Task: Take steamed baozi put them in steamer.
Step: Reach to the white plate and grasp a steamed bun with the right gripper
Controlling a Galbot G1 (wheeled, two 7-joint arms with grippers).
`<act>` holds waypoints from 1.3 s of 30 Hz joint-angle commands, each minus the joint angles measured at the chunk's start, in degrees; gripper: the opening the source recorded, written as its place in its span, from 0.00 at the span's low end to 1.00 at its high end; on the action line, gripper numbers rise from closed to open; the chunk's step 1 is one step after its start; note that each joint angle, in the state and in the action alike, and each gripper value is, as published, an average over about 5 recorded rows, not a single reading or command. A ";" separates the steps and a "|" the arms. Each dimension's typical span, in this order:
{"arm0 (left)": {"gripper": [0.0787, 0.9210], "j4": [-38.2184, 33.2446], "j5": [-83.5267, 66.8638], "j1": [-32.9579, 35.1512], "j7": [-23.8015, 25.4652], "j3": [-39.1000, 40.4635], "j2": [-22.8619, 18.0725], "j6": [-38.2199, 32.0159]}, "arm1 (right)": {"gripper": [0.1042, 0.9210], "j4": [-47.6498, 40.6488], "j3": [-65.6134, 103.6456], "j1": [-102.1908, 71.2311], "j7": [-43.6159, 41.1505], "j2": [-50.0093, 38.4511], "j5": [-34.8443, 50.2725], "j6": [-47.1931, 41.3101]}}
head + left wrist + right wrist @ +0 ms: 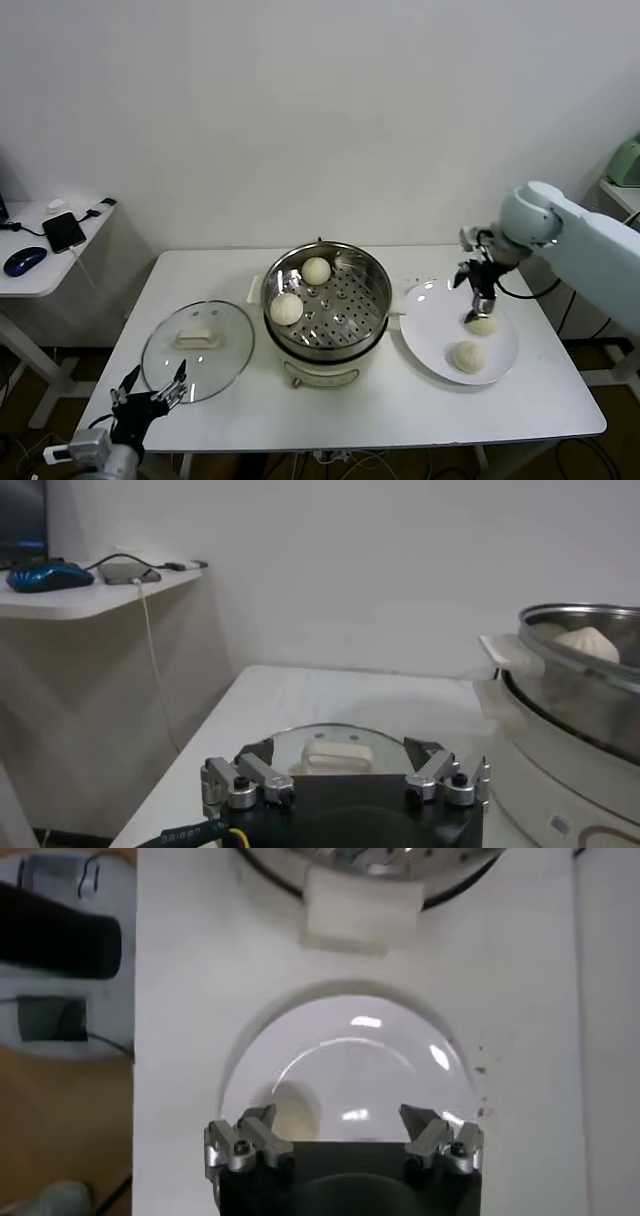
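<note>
The right gripper (pixel 482 302) hangs point-down over the flat white round plate (pixel 430 325) at the right of the white table (pixel 400 400), its jaws spread wide and holding nothing. Its tips stand over one small cream-white dough bun (pixel 482 325) at the plate's far side, and whether they touch it cannot be told from the head view. A second such bun (pixel 467 356) lies nearer the front of the plate, apart from the first. In the right wrist view the gripper (pixel 342 1130) looks straight down on the plate (pixel 340 1048); only a dim rounded shape near one finger (pixel 255 1133) hints at a bun, and the rest is hidden under the gripper body.

Two more buns (pixel 316 270) (pixel 286 308) sit on the perforated tray inside the round shiny stainless-steel steamer (pixel 372 320) at the table's middle. A small panel on its cream-white base is too small to read. In the left wrist view only part of the steamer (pixel 560 680) shows, cut off at the edge, with one bun (pixel 590 642) peeping over the rim.

The left gripper (pixel 150 392) waits raised at the table's front left corner, jaws spread and empty, just before the round glass lid (pixel 160 365) lying flat. On a side table at left lie a black phone (pixel 63 231) and a blue mouse (pixel 24 260).
</note>
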 commanded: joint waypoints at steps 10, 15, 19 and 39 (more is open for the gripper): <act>0.88 1.94 0.14 -0.79 0.23 -0.95 0.46 0.43 | 0.88 -9.97 11.39 -16.14 -2.91 5.36 -13.42 12.20; 0.88 2.74 -0.10 -1.04 0.13 -1.12 1.00 0.41 | 0.88 -11.03 12.54 -17.72 -1.05 6.67 -13.70 10.91; 0.88 3.12 -0.20 -1.29 0.10 -1.12 1.11 0.46 | 0.88 -11.70 12.80 -18.41 0.03 7.62 -13.83 10.23; 0.88 3.12 -0.39 -1.03 -0.05 -0.97 1.28 0.44 | 0.88 -12.25 13.72 -19.54 -0.03 8.54 -16.27 9.20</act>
